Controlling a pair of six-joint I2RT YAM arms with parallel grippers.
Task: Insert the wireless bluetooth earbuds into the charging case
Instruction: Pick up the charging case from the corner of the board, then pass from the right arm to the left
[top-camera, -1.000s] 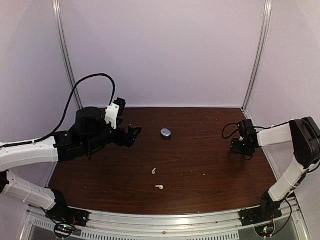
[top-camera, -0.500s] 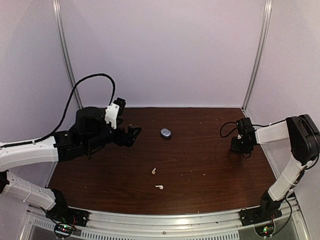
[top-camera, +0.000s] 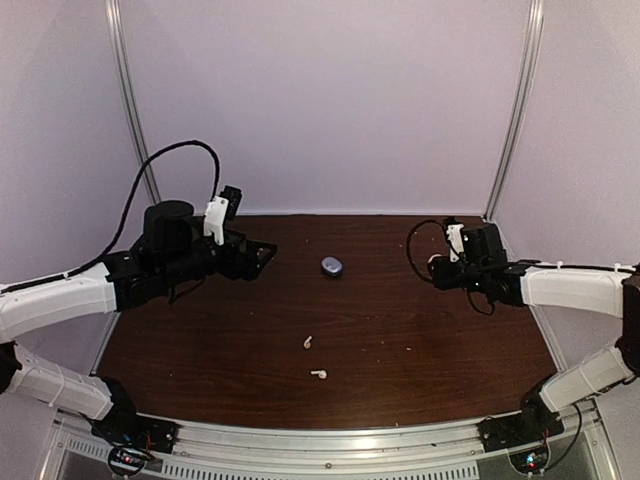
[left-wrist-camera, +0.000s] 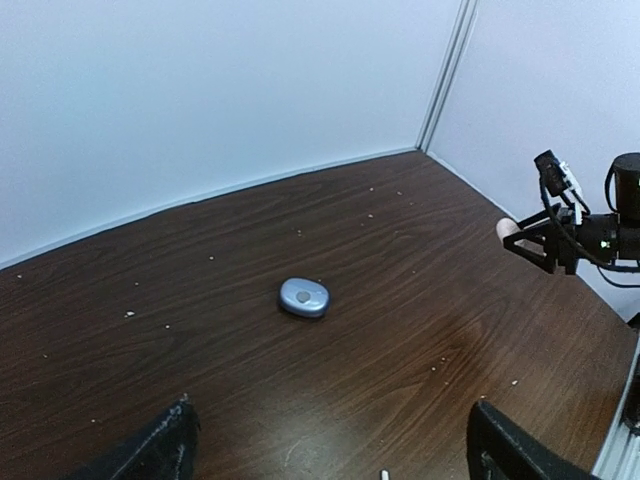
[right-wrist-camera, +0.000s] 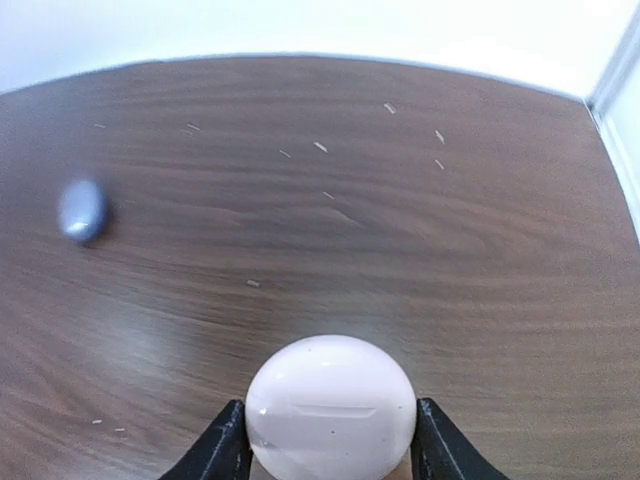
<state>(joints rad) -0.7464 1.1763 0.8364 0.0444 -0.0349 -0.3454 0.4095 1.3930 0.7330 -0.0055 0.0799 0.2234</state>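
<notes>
Two white earbuds lie on the dark wood table, one (top-camera: 308, 342) near the middle and one (top-camera: 318, 375) nearer the front; the tip of one (left-wrist-camera: 383, 474) shows at the left wrist view's bottom edge. A closed blue-grey case (top-camera: 332, 266) sits at mid-back and also shows in the left wrist view (left-wrist-camera: 304, 297) and the right wrist view (right-wrist-camera: 82, 210). My left gripper (top-camera: 262, 252) is open and empty, left of that case. My right gripper (top-camera: 438, 270) is shut on a closed white round charging case (right-wrist-camera: 330, 405), held above the table to the right of the blue case.
White walls with metal corner posts (top-camera: 517, 110) enclose the table on three sides. Small pale crumbs (right-wrist-camera: 320, 147) are scattered over the back of the table. My right gripper with the white case (left-wrist-camera: 507, 229) shows at the right of the left wrist view.
My right arm has swung from the right table edge inward to the left with the white case. My left gripper has shifted slightly back and to the left.
</notes>
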